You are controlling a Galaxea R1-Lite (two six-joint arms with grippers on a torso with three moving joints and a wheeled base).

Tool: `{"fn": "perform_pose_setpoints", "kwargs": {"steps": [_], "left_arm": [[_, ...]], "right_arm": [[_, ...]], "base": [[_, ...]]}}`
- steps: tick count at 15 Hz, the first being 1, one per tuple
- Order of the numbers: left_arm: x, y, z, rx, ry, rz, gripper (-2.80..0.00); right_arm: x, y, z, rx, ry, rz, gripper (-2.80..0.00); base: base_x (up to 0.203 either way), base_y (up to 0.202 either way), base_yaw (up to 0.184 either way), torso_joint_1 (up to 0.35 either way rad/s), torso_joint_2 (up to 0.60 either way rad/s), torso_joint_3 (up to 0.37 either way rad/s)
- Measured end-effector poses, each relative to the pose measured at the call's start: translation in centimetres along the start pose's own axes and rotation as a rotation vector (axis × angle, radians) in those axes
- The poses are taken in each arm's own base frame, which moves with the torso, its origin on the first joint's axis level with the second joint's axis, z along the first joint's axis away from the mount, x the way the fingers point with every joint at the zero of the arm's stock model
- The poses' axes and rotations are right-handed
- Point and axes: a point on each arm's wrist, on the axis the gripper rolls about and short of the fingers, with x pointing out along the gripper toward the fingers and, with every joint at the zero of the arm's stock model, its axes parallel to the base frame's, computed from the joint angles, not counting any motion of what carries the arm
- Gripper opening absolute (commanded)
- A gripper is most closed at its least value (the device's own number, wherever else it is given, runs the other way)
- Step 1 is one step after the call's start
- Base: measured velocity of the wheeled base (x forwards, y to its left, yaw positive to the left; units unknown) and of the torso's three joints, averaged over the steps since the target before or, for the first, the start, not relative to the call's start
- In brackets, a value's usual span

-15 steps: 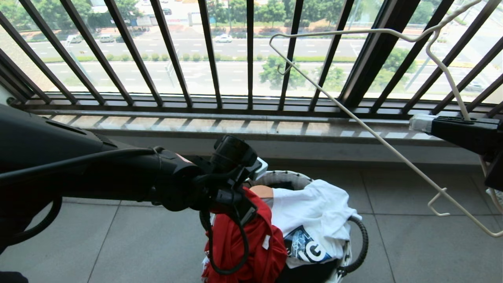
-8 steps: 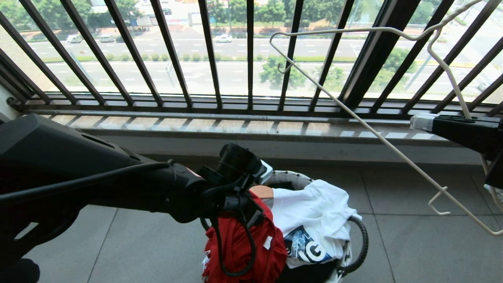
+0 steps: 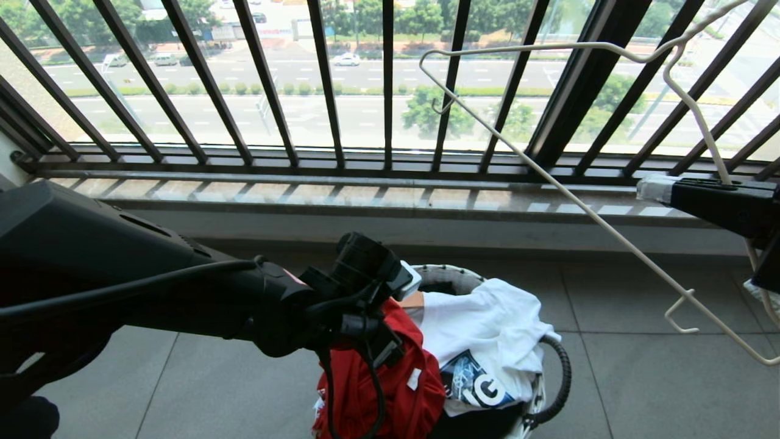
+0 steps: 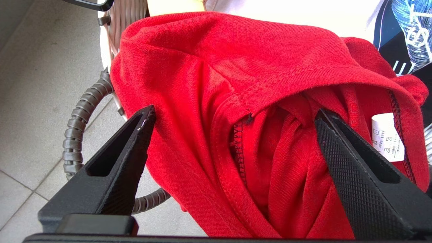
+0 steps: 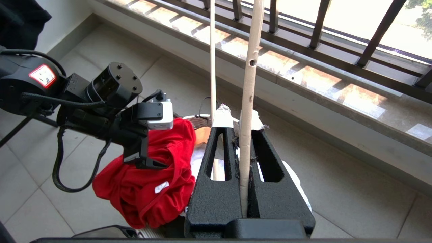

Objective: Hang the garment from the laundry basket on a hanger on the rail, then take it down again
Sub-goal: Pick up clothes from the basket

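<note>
Fingers of the left gripper spread over the red garment, heaped in the laundry basket at lower centre: sink deep, pinch its collar fold. Right gripper pinches the hanger.

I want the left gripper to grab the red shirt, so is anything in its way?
Nothing visible. The left gripper is open right over the red T-shirt, which lies on top at the laundry basket's edge. The white T-shirt lies beside it, not over it.
</note>
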Motion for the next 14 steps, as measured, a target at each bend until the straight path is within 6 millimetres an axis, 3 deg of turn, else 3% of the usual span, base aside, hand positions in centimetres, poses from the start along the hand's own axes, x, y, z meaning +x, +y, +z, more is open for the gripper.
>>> {"fn": "perform_pose_setpoints", "kwargs": {"steps": [7, 11, 12, 14], "left_arm": [[1.0, -0.7, 0.8, -0.016, -0.124, 0.029, 0.00], [1.7, -1.1, 0.4, -0.008, -0.106, 0.024, 0.00], [1.8, -1.2, 0.4, -0.007, -0.104, 0.023, -2.80], [1.9, -1.2, 0.2, -0.004, -0.098, 0.022, -2.80]], "right_arm": [[0.0, 0.0, 0.0, 0.000, 0.000, 0.000, -2.80], [0.0, 0.0, 0.0, 0.000, 0.000, 0.001, -2.80], [0.0, 0.0, 0.0, 0.000, 0.001, 0.001, -2.80], [0.0, 0.0, 0.0, 0.000, 0.001, 0.001, -2.80]], "base": [[0.000, 0.000, 0.000, 0.000, 0.00, 0.000], [0.000, 0.000, 0.000, 0.000, 0.00, 0.000], [0.000, 0.000, 0.000, 0.000, 0.00, 0.000], [0.000, 0.000, 0.000, 0.000, 0.00, 0.000]]}}
